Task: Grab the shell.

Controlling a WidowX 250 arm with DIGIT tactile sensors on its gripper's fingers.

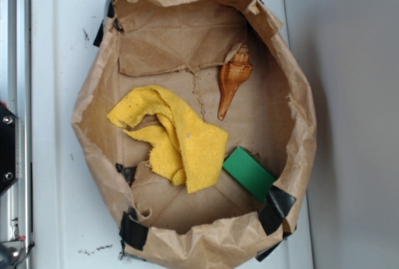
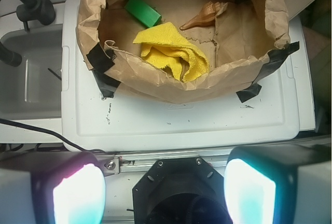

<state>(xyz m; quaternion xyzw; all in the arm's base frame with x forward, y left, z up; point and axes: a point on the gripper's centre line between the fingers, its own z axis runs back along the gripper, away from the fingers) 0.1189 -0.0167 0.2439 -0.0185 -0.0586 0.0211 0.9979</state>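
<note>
The orange-brown spiral shell (image 1: pixel 233 77) lies on the floor of a brown paper bag (image 1: pixel 293 94), its pointed tail toward the yellow cloth. In the wrist view the shell (image 2: pixel 203 16) lies at the far side of the bag. My gripper (image 2: pixel 165 193) is open and empty, its two glowing pads far apart. It hangs well back from the bag, over the black robot base at the near edge of the white table. The gripper is not seen in the exterior view.
A crumpled yellow terry cloth (image 1: pixel 177 138) lies in the middle of the bag, and a green rectangular block (image 1: pixel 249 172) leans by the bag wall. The bag's rolled walls with black tape (image 2: pixel 104 73) stand around them. A white table (image 2: pixel 181 120) bears the bag. A grey sink (image 2: pixel 26 79) is to the left in the wrist view.
</note>
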